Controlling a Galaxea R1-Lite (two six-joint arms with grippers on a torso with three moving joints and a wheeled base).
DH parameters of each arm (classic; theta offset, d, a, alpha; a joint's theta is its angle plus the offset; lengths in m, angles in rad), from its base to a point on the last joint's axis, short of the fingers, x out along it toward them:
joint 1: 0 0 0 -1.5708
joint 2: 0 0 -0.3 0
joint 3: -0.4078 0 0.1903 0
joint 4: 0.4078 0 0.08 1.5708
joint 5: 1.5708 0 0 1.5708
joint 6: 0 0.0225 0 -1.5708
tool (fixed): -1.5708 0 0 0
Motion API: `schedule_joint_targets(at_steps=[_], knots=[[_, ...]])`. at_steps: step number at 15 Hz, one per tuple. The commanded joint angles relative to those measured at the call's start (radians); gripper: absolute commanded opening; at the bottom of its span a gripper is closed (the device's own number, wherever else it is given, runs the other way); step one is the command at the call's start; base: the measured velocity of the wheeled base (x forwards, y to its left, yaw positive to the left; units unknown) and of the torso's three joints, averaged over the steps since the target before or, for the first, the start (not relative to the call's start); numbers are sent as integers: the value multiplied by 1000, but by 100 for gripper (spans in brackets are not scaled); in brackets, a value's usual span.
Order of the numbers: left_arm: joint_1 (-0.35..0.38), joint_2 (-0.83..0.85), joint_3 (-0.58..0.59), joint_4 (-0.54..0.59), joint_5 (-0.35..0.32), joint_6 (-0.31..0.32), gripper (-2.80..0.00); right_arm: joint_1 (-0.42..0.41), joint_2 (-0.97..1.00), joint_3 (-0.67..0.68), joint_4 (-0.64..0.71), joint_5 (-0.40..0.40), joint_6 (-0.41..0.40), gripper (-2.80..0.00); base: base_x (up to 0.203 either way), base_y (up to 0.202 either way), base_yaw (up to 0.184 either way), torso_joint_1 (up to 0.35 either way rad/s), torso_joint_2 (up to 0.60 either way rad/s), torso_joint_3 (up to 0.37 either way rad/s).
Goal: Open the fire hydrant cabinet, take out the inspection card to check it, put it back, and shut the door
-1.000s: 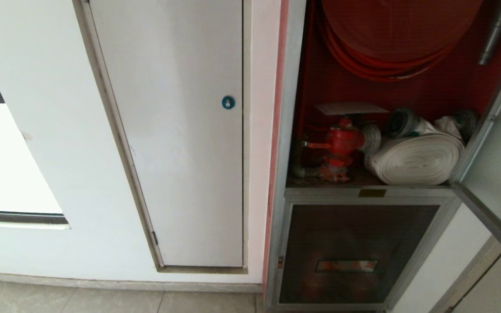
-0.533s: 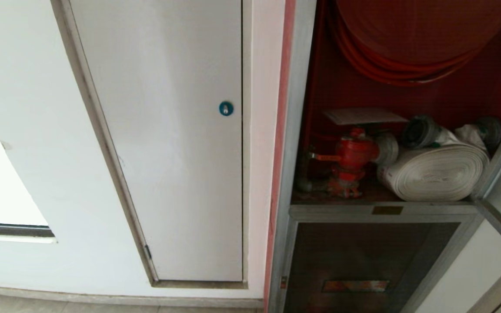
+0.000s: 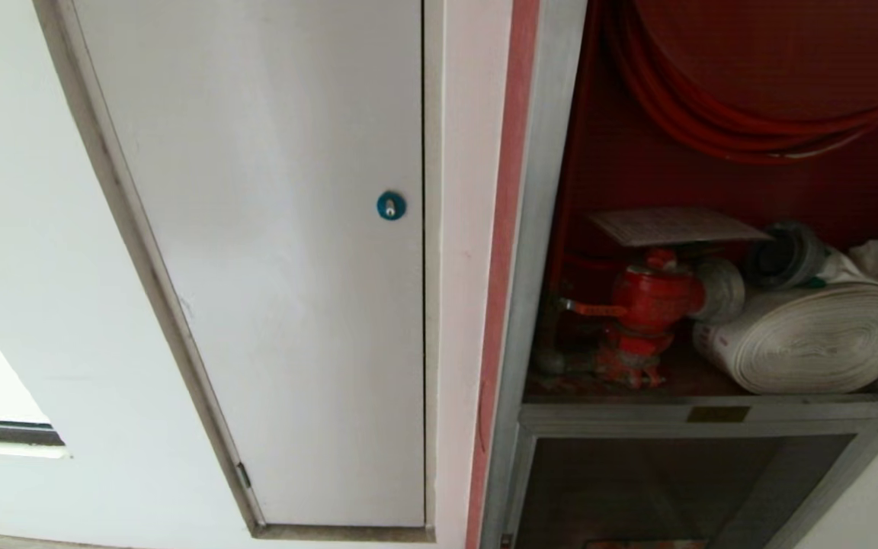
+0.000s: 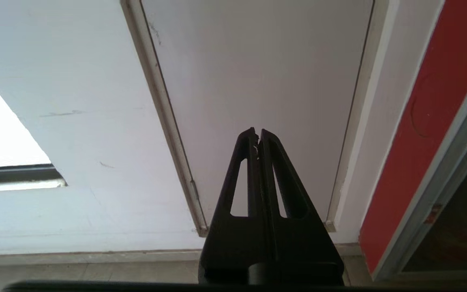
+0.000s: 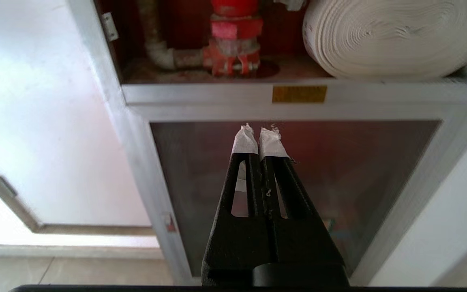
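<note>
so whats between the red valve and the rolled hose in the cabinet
In the head view, a pale round coupling on the red valve sits between it and the white rolled hose.

building corridor – fire hydrant cabinet (image 3: 546,229)

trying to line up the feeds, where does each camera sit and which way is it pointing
Head view: on the robot's head, facing the wall; white-grey panel left, open fire hydrant cabinet with inspection card on the red valve; no arm shows.
Left wrist view: behind the shut left gripper, facing the panel's lower part.
Right wrist view: behind the shut right gripper, facing the cabinet's lower glass panel.
Shared: head and right wrist both show valve and white rolled hose.
</note>
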Motion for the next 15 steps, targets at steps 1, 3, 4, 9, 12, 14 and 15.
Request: schedule_joint_targets(at_steps=[1,3,4,9,12,14,15], knots=[[1,0,8,-1,0,0,-280,-1,-2,0,0,0,0,-280,200,0,-3,2,-2,2],[0,0,8,-1,0,0,-280,-1,-2,0,0,0,0,-280,196,0,0,7,1,7],[0,0,7,-1,0,1,-280,1,-2,0,0,0,0,-280,195,0,1,2,2,3],[1,0,8,-1,0,1,-280,0,-2,0,0,0,0,-280,197,0,0,5,2,3],[1,0,8,-1,1,-8,-280,-1,-2,0,0,0,0,-280,191,0,0,3,4,2],[0,0,8,-1,1,-23,-280,-1,-2,0,0,0,0,-280,47,0,1,14,6,-1],[0,0,8,-1,1,-23,-280,0,-2,0,0,0,0,-280,0,0,0,0,0,0]])
